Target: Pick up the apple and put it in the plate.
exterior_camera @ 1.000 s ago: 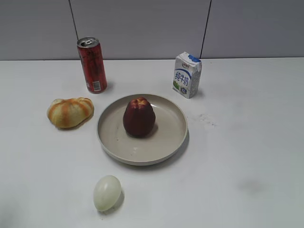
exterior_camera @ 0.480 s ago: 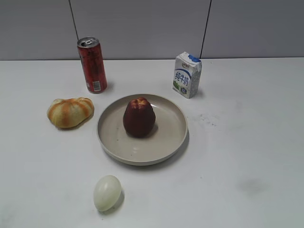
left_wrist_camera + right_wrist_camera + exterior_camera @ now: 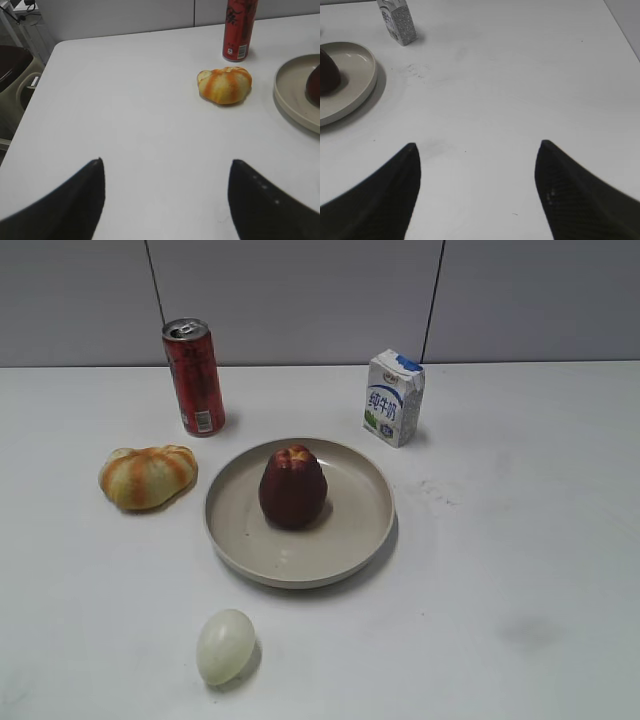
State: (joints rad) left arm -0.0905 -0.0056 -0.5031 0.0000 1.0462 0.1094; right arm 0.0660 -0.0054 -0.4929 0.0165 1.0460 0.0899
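Note:
The dark maroon-red apple point(image 3: 293, 487) stands upright inside the large beige plate point(image 3: 360, 540) at the middle of the white table. In the left wrist view the plate's rim point(image 3: 290, 95) and an edge of the apple point(image 3: 315, 85) show at the far right. In the right wrist view the plate point(image 3: 360, 80) and part of the apple point(image 3: 327, 75) show at the far left. My left gripper point(image 3: 166, 162) is open and empty over bare table, left of the plate. My right gripper point(image 3: 477, 145) is open and empty over bare table, right of the plate. Neither gripper shows in the exterior view.
A red can point(image 3: 194, 377) stands behind the plate at the left, a milk carton point(image 3: 394, 397) behind it at the right. An orange-striped bread roll point(image 3: 147, 476) lies left of the plate. A pale egg point(image 3: 225, 646) lies in front of it. The table's left edge point(image 3: 30, 100) shows in the left wrist view.

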